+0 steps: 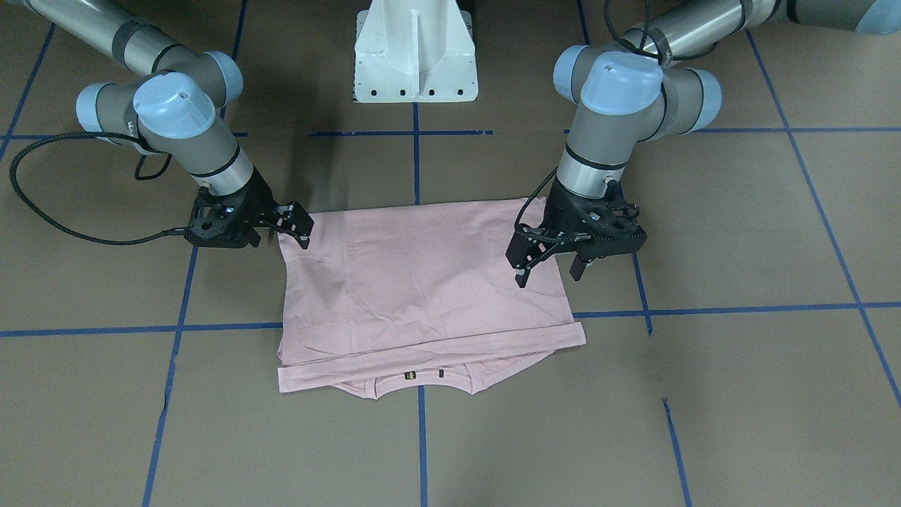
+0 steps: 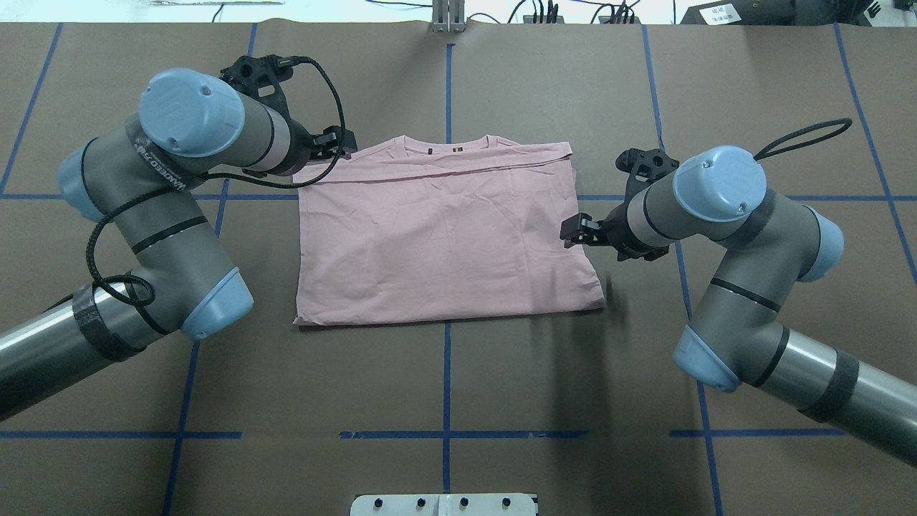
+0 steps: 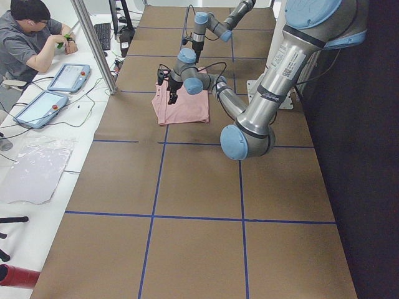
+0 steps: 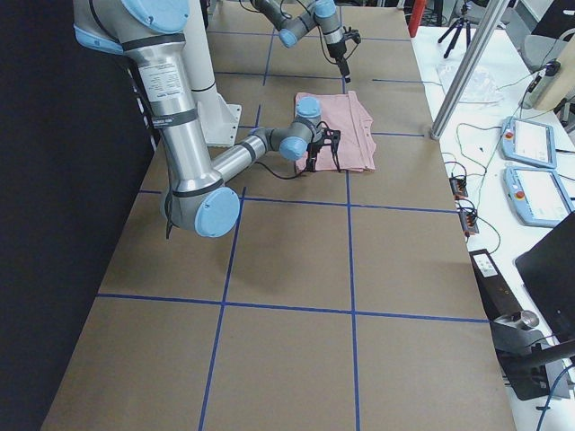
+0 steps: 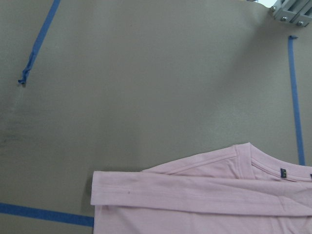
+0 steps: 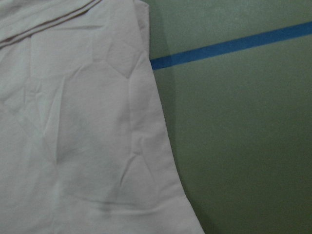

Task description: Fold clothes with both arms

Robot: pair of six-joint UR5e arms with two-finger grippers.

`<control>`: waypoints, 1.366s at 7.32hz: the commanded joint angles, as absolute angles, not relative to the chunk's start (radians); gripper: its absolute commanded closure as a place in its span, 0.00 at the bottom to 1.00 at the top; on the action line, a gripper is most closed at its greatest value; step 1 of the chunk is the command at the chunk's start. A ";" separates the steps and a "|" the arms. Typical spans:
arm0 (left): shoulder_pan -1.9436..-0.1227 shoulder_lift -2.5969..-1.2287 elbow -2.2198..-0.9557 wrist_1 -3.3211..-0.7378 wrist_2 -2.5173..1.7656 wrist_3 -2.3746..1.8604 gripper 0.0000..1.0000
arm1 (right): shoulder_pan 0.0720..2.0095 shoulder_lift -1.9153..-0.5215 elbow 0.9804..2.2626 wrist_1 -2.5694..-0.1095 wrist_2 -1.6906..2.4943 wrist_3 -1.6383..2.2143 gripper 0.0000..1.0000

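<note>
The pale pink T-shirt (image 1: 422, 282) lies flat on the brown table, folded into a rectangle, plain back up, collar (image 1: 422, 380) at the end away from the robot. The dog print is hidden. It also shows in the overhead view (image 2: 444, 236). My left gripper (image 1: 549, 271) hovers open and empty over the shirt's edge on my left; overhead it sits near the collar-end corner (image 2: 342, 147). My right gripper (image 1: 304, 229) is open and empty at the opposite edge (image 2: 573, 233). The left wrist view shows the collar and a folded edge (image 5: 204, 204). The right wrist view shows the shirt's side edge (image 6: 73, 122).
The white pedestal base (image 1: 415, 53) stands behind the shirt. Blue tape lines (image 1: 422, 134) grid the table. An operator (image 3: 31, 37) sits at a side desk with tablets (image 3: 68, 76) beyond the table's far edge. A metal post (image 3: 93, 43) stands there.
</note>
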State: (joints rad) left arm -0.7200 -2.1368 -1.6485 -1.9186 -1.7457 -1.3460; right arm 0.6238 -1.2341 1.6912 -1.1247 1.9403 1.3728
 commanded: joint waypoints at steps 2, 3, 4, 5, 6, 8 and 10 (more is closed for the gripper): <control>-0.719 -2.137 -1.649 -1.919 -1.746 -1.356 0.00 | 0.589 -1.249 1.687 -1.127 1.937 1.374 0.00; -0.719 -2.135 -1.649 -1.919 -1.746 -1.356 0.00 | 0.588 -1.252 1.687 -1.127 1.942 1.374 0.00; -0.719 -2.135 -1.649 -1.919 -1.747 -1.358 0.00 | 0.588 -1.253 1.692 -1.127 1.948 1.374 0.00; -0.719 -2.135 -1.654 -1.919 -1.746 -1.358 0.00 | 0.588 -1.255 1.695 -1.126 1.959 1.374 0.00; -0.719 -2.135 -1.655 -1.919 -1.747 -1.358 0.00 | 0.586 -1.255 1.698 -1.126 1.962 1.374 0.07; -0.719 -2.135 -1.655 -1.919 -1.747 -1.358 0.00 | 0.586 -1.270 1.697 -1.126 1.973 1.374 0.44; -0.719 -2.135 -1.667 -1.917 -1.747 -1.358 0.00 | 0.587 -1.279 1.707 -1.124 1.980 1.374 0.87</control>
